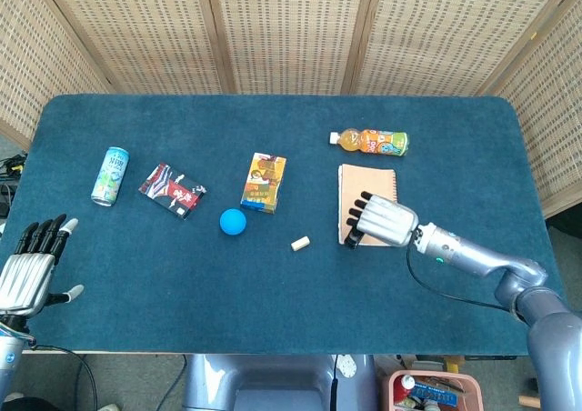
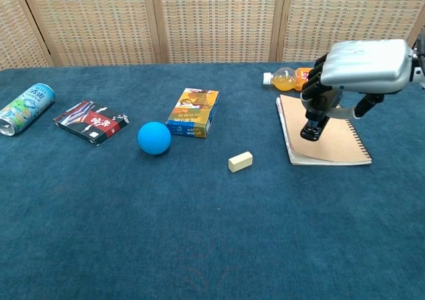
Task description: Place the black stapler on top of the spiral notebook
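Observation:
My right hand (image 1: 380,220) (image 2: 355,71) grips the black stapler (image 2: 315,119), which hangs below the fingers with its front end pointing down. In the head view only a dark sliver of the stapler (image 1: 350,239) shows under the hand. The stapler is held above the near left part of the tan spiral notebook (image 1: 373,188) (image 2: 332,141), which lies flat on the blue table (image 1: 273,284). Whether the stapler touches the cover I cannot tell. My left hand (image 1: 27,270) is open at the table's near left corner, fingers spread, holding nothing.
An orange drink bottle (image 1: 371,141) (image 2: 292,79) lies just behind the notebook. A small cream eraser (image 1: 300,243) (image 2: 240,161) lies left of it. Further left are a colourful box (image 1: 264,182), a blue ball (image 1: 233,221), a red-black packet (image 1: 172,190) and a can (image 1: 110,175).

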`<state>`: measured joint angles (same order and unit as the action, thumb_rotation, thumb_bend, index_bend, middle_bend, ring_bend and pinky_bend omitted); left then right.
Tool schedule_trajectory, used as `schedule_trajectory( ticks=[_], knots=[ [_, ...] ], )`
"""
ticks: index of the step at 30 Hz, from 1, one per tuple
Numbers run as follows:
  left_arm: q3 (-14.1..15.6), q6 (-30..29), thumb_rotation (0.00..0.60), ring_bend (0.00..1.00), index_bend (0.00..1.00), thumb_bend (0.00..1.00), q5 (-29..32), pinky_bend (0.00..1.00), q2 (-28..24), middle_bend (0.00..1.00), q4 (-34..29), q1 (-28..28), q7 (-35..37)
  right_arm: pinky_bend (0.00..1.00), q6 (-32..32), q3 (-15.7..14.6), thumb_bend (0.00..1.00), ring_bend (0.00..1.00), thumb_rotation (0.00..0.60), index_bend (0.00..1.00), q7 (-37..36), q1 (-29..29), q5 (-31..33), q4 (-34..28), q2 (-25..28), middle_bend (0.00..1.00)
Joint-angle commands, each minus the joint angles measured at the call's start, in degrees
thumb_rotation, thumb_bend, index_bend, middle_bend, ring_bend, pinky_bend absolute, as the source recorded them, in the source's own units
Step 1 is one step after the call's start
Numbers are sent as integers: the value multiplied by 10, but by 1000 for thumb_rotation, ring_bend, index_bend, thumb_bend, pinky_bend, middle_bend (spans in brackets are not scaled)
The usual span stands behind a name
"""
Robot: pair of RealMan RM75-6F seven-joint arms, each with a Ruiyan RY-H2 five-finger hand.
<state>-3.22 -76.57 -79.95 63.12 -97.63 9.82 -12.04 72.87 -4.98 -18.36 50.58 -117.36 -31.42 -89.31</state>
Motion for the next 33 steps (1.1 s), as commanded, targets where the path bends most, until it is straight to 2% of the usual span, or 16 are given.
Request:
schedule_trajectory(
  ticks=[1, 12, 18, 20, 22, 26, 29, 31, 33],
  knots=[
    [-2, 6, 600, 0, 0, 0, 7, 0, 1, 0, 3, 3, 0, 457, -26, -3, 594, 433, 600, 578, -23, 22, 13, 48, -30, 548],
    [-6, 22, 600, 0, 0, 0, 30, 0, 7, 0, 14, 12, -5, 459, -70, -31, 594, 433, 600, 578, -66, 35, 25, 157, -90, 548],
    [-8, 29, 600, 0, 0, 0, 42, 0, 11, 0, 20, 15, -10, 459, -69, -43, 588, 431, 600, 577, -88, 26, 33, 190, -111, 542],
    [-9, 31, 600, 0, 0, 0, 45, 0, 12, 0, 21, 16, -11, 459, -68, -49, 501, 407, 600, 556, -87, 25, 32, 200, -116, 513],
    [-8, 31, 600, 0, 0, 0, 46, 0, 13, 0, 21, 17, -14, 458, -65, -52, 332, 370, 600, 525, -84, 23, 34, 208, -122, 482],
    [-7, 32, 600, 0, 0, 0, 48, 0, 15, 0, 22, 18, -16, 427, -56, -59, 210, 320, 600, 499, -68, 21, 35, 224, -132, 443],
    [-7, 31, 600, 0, 0, 0, 48, 0, 15, 0, 21, 18, -17, 337, -57, -65, 106, 171, 600, 380, -55, 19, 35, 232, -137, 298],
    [-7, 28, 600, 0, 0, 0, 46, 0, 15, 0, 20, 18, -16, 251, -69, -69, 33, 51, 600, 268, -47, 17, 37, 237, -138, 168],
    [-6, 27, 600, 0, 0, 0, 45, 0, 15, 0, 19, 17, -16, 206, -79, -71, 13, 6, 600, 230, -39, 17, 40, 239, -139, 102]
  ],
)
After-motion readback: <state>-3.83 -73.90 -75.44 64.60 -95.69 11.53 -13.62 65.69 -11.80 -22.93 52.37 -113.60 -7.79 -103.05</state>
